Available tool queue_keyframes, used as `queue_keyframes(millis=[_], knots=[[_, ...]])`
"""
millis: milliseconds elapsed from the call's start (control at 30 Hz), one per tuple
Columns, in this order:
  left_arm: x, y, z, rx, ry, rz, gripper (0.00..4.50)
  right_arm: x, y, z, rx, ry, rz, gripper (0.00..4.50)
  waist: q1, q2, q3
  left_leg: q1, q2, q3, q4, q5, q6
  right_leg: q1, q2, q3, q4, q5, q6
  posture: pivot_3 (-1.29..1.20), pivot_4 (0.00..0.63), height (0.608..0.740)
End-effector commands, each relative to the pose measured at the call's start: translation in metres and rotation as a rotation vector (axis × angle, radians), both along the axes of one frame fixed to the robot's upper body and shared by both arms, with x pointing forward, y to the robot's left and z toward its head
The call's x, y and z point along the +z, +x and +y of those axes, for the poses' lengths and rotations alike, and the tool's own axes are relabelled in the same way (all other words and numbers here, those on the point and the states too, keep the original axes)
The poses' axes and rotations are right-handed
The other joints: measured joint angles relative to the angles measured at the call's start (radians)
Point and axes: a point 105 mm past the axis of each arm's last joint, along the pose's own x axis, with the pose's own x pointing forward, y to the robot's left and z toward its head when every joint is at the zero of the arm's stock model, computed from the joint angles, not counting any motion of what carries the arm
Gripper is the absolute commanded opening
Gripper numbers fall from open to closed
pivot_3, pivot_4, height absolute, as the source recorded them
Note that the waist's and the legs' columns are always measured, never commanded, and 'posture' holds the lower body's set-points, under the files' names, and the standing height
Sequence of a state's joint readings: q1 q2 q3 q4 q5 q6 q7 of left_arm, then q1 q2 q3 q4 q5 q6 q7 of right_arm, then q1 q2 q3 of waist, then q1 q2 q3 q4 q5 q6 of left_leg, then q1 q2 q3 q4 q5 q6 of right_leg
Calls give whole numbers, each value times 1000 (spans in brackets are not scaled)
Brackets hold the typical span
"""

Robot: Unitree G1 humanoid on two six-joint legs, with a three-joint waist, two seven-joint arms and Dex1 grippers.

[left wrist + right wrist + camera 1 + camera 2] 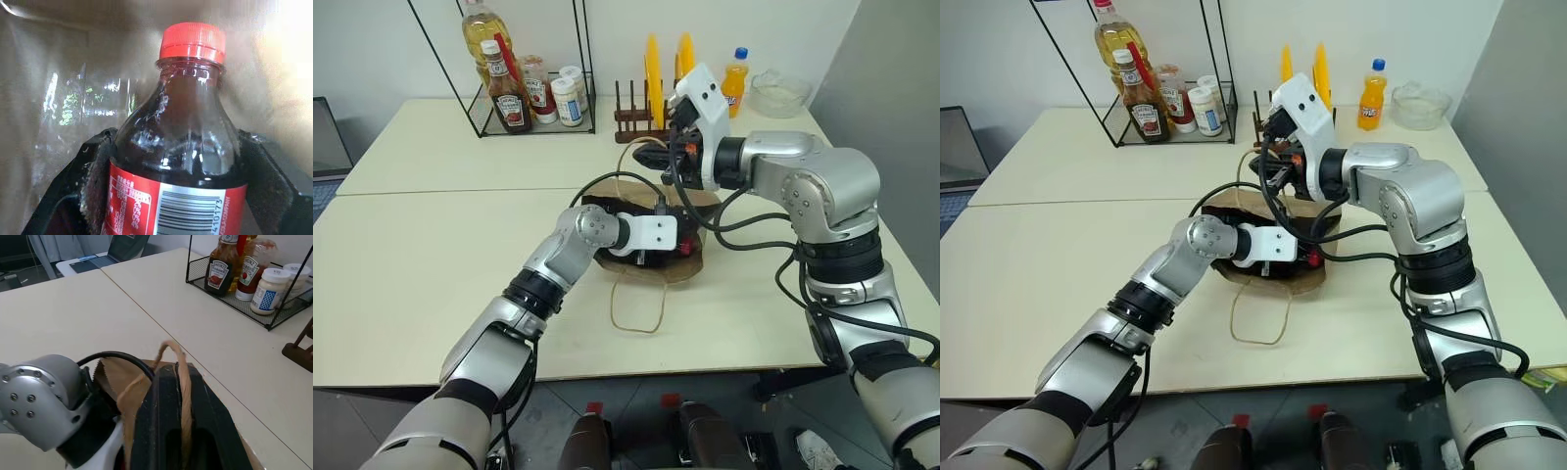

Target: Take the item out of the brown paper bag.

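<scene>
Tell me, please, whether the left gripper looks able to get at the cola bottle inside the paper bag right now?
Probably yes: the left gripper is inside the brown paper bag, its fingers flanking the cola bottle, while the right gripper holds a handle up.

Cola bottle red label: barcode, beside it digits "410173", fragment "COLA COMPANY".

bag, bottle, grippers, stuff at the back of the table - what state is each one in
brown paper bag: standing on the table, mouth held open
upper string handle: pinched in the right gripper, lifted
lower string handle: loose on the table
cola bottle: capped, inside the bag, between the left gripper fingers
orange soda bottle: upright, capped
ketchup bottle: upright in the wire rack
</scene>
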State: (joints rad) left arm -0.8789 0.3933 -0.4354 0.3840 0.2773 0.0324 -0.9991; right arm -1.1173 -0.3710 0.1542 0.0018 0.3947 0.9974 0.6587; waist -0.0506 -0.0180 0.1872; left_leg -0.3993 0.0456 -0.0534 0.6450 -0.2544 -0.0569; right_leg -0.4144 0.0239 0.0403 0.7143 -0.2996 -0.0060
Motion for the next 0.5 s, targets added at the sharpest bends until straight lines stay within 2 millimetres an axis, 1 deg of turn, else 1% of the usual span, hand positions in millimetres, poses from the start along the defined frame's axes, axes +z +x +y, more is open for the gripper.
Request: queue_keyframes(millis=[33, 233, 300, 400, 500], knots=[[35, -10, 1, -74, -100, -77, 3306, 13, 1, -2, 1, 2, -72, 0, 0, 0, 0, 0, 0, 0, 0, 0, 0, 0, 0, 0, 0, 0, 0, 0, 150, 740], [71, -36, 10, -174, -269, -112, 3306, 11, 8, -8, -16, 0, -76, 0, 0, 0, 0, -1, 1, 0, 0, 0, 0, -2, 0, 0, 0, 0, 0, 0, 150, 740], [76, -42, 12, -185, -291, -114, 3306, 10, 10, -9, -19, -1, -75, 0, 1, 0, 0, -1, 0, 0, 0, 0, 0, -2, 0, 0, 0, 0, 0, 0, 150, 740], [77, -52, 14, -206, -288, -129, 3306, 9, 12, -10, -23, -3, -75, 0, 1, 0, 0, -1, 0, 1, 0, 0, 0, -1, -1, 0, 0, 0, 0, 0, 150, 740], [89, -62, 19, -188, -346, -119, 3306, 8, 15, -12, -29, -4, -74, 0, 0, 0, 0, -1, 0, 1, 0, 0, 0, -1, -1, 0, 0, 0, 0, 0, 150, 740]])
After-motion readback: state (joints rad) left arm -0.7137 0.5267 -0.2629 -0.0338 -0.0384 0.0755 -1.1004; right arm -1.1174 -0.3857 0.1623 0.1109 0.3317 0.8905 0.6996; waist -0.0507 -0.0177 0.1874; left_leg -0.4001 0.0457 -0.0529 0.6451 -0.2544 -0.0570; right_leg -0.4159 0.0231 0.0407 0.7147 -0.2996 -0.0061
